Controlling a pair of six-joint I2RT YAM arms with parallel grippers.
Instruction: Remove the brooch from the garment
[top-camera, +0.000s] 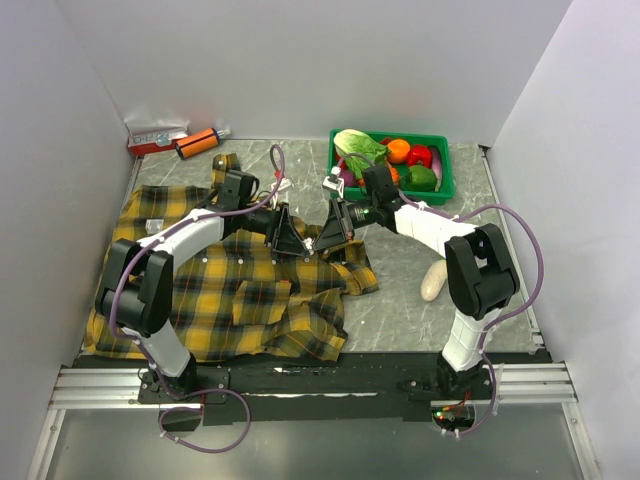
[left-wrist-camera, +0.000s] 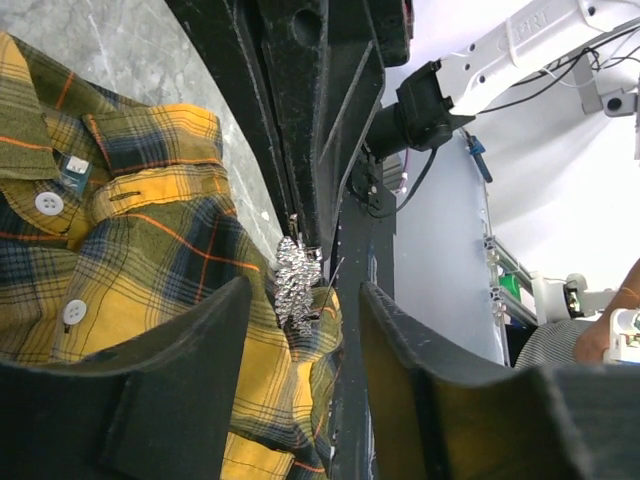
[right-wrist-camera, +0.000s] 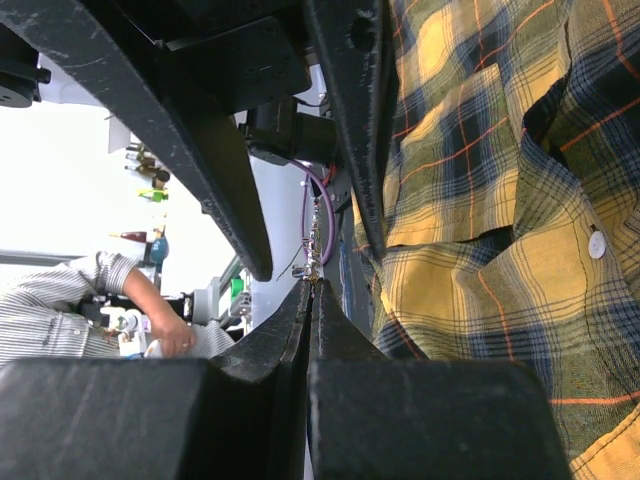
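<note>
Brooch (left-wrist-camera: 297, 280) in right hand fingertips, between left hand (left-wrist-camera: 302, 300) fingers.

Left pincer (top-camera: 298, 242) and right pincer (top-camera: 323, 240) tip to tip above the garment (top-camera: 230, 290); bare table (top-camera: 400, 310) rightward, basket (top-camera: 447, 172) beyond.

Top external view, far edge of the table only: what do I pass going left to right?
Red-and-white box → orange-and-black tool → green bin of vegetables.
</note>
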